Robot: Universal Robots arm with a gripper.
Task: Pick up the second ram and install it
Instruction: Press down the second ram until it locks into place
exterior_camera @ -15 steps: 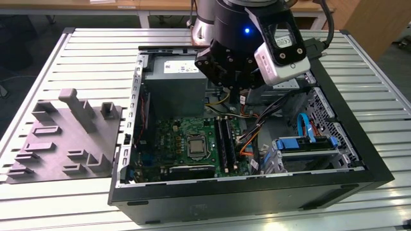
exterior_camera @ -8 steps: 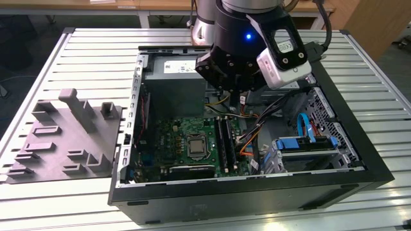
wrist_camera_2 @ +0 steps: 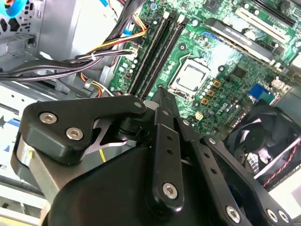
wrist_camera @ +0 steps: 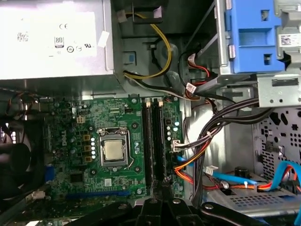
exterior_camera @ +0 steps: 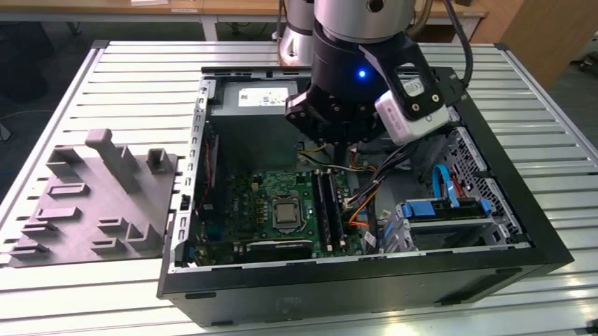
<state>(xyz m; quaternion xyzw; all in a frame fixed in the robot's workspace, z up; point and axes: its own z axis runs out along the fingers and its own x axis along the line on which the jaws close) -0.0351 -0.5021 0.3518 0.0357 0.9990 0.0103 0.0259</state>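
Looked down into an open computer case lying on a slatted metal table, motherboard flat at the bottom. Caught the gripper hanging right above the motherboard, over the end of the two long slots nearest the power supply. Looked clenched in both wrist views, tips pinched together with no gap to speak of. Couldn't make out anything pinched between them, honestly.

As for the ram: seemed to be dark sticks standing in those two slots, side by side just beside the processor socket on the motherboard. Couldn't swear both were seated, too dark in there. Spotted the slots' pale latches at the end toward the power supply. Gripper tips pointed at the other end of the slots in the first wrist view, not touching the motherboard as far as could be told.

Other bits around the motherboard: messy bundle of black, orange and red cables just past the slots, blue drive bracket beyond those, black fan off the far edge past the socket. Also a grey moulded tray outside the case, well apart from the motherboard on the exterior view's left.
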